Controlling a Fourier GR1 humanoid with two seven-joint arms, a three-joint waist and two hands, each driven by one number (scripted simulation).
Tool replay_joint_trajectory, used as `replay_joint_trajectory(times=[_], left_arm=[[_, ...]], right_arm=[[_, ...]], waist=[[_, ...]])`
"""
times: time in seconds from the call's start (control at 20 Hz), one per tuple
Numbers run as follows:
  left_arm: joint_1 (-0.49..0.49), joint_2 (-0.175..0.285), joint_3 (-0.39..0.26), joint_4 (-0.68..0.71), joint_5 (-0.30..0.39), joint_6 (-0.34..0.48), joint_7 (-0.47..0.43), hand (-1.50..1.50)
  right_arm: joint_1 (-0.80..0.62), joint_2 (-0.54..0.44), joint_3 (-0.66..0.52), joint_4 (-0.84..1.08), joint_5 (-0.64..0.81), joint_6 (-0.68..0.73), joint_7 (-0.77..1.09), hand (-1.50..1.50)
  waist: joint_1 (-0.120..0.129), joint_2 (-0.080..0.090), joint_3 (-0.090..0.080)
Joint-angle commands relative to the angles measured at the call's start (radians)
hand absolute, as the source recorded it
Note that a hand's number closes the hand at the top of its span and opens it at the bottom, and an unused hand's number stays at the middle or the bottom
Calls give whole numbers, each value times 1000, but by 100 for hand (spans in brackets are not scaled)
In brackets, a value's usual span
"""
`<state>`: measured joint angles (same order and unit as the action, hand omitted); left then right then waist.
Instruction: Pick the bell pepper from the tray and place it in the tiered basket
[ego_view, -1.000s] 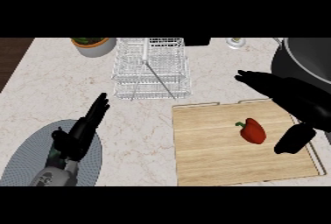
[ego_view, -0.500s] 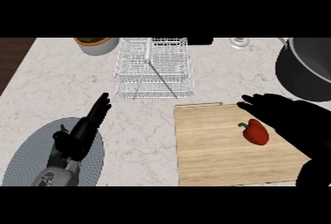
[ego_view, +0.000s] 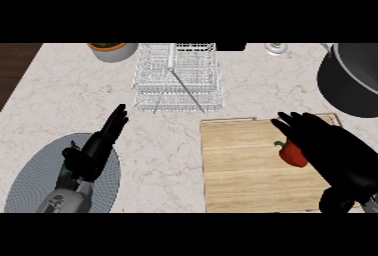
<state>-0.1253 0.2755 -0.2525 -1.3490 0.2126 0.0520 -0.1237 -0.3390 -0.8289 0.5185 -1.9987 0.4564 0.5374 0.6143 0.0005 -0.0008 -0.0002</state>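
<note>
A red bell pepper (ego_view: 291, 154) with a green stem lies on the wooden tray (ego_view: 244, 170) at the right. My right hand (ego_view: 328, 147) hangs over the pepper's right side with straight fingers pointing up and left, hiding part of it. The white wire tiered basket (ego_view: 178, 77) stands at the back centre, beyond the tray. My left hand (ego_view: 100, 145) rests open at the left, fingers pointing up, over the edge of a grey round mat.
A large dark pot (ego_view: 353, 77) stands at the back right. A potted plant (ego_view: 112, 50) sits at the back left and a small shaker (ego_view: 275, 48) near the back edge. The grey mat (ego_view: 44, 175) lies at the front left.
My right hand has swung from beside the pot down and toward me, and now lies over the pepper's right side. The left hand stays put.
</note>
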Motion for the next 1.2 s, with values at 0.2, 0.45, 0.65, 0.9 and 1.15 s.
replay_joint_trajectory(times=[0.2,0.45,0.65,0.9,1.15], left_arm=[[3,-43,17,-13,-51,-5,18,0],[-9,-48,48,-9,-47,-40,54,0],[17,-65,54,-50,-78,-37,45,0],[-35,-77,86,11,-102,-64,64,0],[-66,-84,146,55,-85,-105,56,0]], right_arm=[[64,127,-4,150,166,16,-76,-150],[177,139,-12,171,277,-75,-196,-150],[80,209,-96,321,300,-17,-205,-150],[119,213,-140,401,384,-63,-328,-150],[123,272,-159,467,441,-82,-399,-150]], waist=[[2,1,0],[-3,0,1],[4,1,0],[1,1,0],[-1,1,0]])
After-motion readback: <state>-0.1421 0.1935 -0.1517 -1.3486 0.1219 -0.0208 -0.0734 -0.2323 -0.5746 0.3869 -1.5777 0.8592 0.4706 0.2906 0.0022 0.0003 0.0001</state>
